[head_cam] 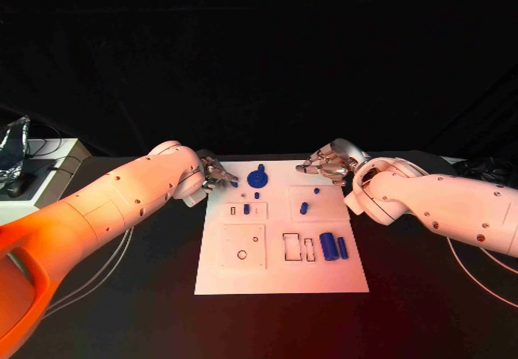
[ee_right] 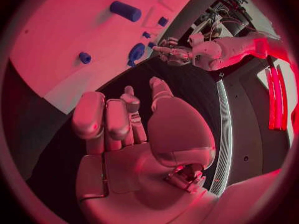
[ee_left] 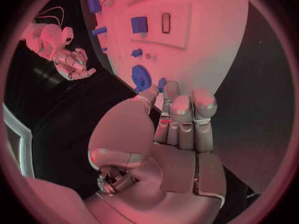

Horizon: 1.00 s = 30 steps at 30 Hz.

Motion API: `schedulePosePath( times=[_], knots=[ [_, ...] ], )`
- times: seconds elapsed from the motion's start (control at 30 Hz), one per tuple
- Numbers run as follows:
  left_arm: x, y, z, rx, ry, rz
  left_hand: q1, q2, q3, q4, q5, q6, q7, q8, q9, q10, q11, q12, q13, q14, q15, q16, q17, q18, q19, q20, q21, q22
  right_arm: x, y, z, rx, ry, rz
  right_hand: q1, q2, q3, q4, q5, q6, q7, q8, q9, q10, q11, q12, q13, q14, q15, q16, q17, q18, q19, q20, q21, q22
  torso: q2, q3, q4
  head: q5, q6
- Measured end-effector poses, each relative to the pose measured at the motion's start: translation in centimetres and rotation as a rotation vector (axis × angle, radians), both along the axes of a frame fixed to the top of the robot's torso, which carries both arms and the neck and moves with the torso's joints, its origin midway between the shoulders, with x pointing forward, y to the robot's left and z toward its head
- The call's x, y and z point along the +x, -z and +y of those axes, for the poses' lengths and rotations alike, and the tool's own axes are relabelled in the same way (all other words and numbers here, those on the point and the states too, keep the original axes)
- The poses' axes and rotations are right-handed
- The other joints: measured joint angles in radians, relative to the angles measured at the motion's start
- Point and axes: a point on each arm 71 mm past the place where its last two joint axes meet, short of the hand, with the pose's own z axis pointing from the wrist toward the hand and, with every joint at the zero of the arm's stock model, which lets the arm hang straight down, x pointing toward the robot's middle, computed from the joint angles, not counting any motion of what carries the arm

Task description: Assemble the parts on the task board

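The flat white rectangular task board [head_cam: 283, 280] lay in the middle of the head view on the black table [head_cam: 129, 314], its lower part holding panels and blue parts. The two white arms came in from the frame's left and right edges and ended apart near the board's top corners. By my reading the step in hand was the start of a pick at the top edge, nothing yet lifted; the next move would call for one hand to come down over a chosen piece and close on it without nudging its neighbours.

The left silver many-fingered hand [head_cam: 215, 175] sat at the board's upper left corner, beside the round blue gear-like part [head_cam: 258, 179]. In the left wrist view its fingers [ee_left: 182, 115] lay straight and pressed side by side, the thumb alongside, their tips close to that part [ee_left: 141, 77] and to a smaller blue bit; I could not tell whether they touched, and nothing was held. The right silver many-fingered hand [head_cam: 328, 166] hovered at the upper right corner, its fingers [ee_right: 107, 119] loosely together and empty in its own wrist view.

Lower right on the board stood two blue cylindrical parts [head_cam: 334, 247] beside rectangular slots. Small blue pegs [head_cam: 305, 208] sat near the centre, with one [head_cam: 247, 209] to their left
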Motion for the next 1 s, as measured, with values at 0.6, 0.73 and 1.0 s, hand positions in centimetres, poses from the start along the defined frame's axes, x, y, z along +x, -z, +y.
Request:
schedulePosePath(
  times=[0.6,0.73,1.0],
  knots=[
    [-0.3,0.2,0.0,-0.011,0.018,0.011,-0.064,-0.051,0.139,-0.002,0.028,-0.015,0.007,0.029,0.058,0.010,-0.005,-0.009,-0.007,0.000,0.000,0.008,0.008,0.000,-0.004,0.004,0.016,0.000,0.0,0.0,0.0,0.000,-0.001,-0.001,0.000,0.000,0.000,0.000,0.000,0.000,0.000,0.000,0.000,0.000,0.000,0.000,0.000,0.000,0.000,0.000,0.000,0.000,0.000,0.000,0.000,0.000,0.000,0.0001,0.0012,0.004,-0.001],
    [-0.6,0.0,0.2,-0.031,0.023,0.011,-0.076,-0.077,0.140,-0.001,0.130,-0.001,0.001,0.030,0.059,0.030,-0.010,-0.009,-0.008,0.010,-0.010,0.017,0.021,0.000,0.011,-0.004,0.038,0.000,0.0,0.0,0.0,-0.001,0.000,-0.001,0.000,0.000,0.000,0.000,0.000,0.000,0.000,0.000,0.000,0.000,0.000,0.000,0.000,0.000,0.000,0.000,0.000,0.000,0.000,0.000,0.000,0.000,0.000,0.0005,0.0018,0.006,-0.002],
    [-1.8,-0.9,0.8,-0.076,0.036,0.004,-0.091,-0.127,0.107,-0.033,0.380,0.065,-0.012,0.009,0.048,0.091,-0.017,-0.054,-0.017,0.049,-0.024,0.035,0.058,0.000,0.049,-0.030,0.085,0.000,0.1,0.0,-0.4,-0.003,0.006,-0.002,0.000,0.000,0.000,0.000,0.000,0.000,0.000,0.000,0.000,0.000,0.000,0.000,0.000,0.000,0.000,0.000,0.000,0.000,0.000,0.000,0.000,0.000,-0.003,0.0000,0.0033,0.010,0.000]
  ],
)
